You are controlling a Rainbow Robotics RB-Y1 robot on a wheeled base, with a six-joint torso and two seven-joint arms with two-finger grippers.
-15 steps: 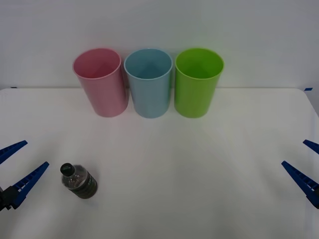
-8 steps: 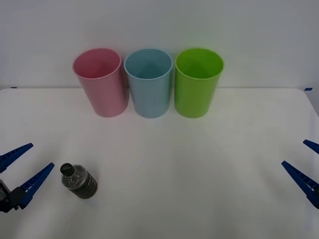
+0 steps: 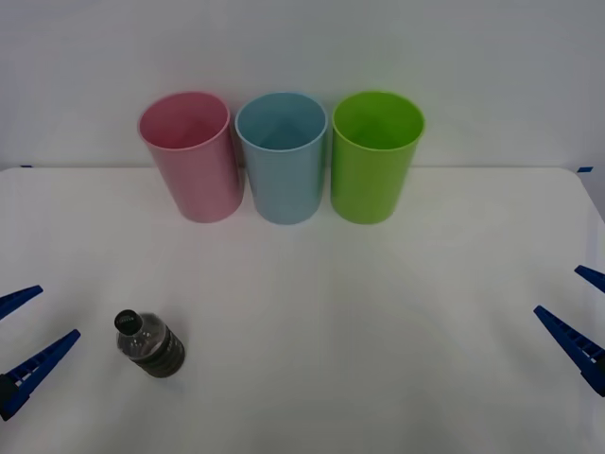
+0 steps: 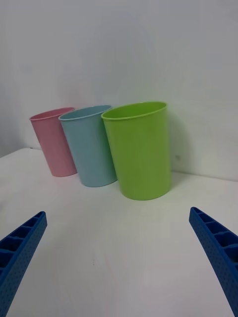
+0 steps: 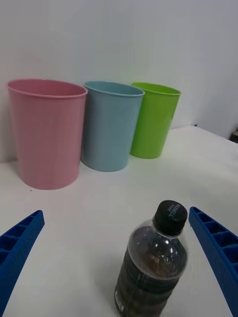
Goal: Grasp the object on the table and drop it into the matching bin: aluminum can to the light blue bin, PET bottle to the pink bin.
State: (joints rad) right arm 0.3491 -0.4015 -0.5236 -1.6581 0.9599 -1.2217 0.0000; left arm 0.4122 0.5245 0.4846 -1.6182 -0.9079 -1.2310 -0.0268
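Left gripper (image 3: 19, 352) lines up beside the upright PET bottle (image 3: 150, 344), fingers spread wide to straddle it; right gripper (image 3: 579, 317) waits, likewise spread.

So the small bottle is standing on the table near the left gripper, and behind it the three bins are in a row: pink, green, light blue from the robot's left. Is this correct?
Not quite: the order is wrong. In the front view the row runs pink bin, light blue bin, green bin. The rest holds: the bottle stands on the table near the open left gripper.
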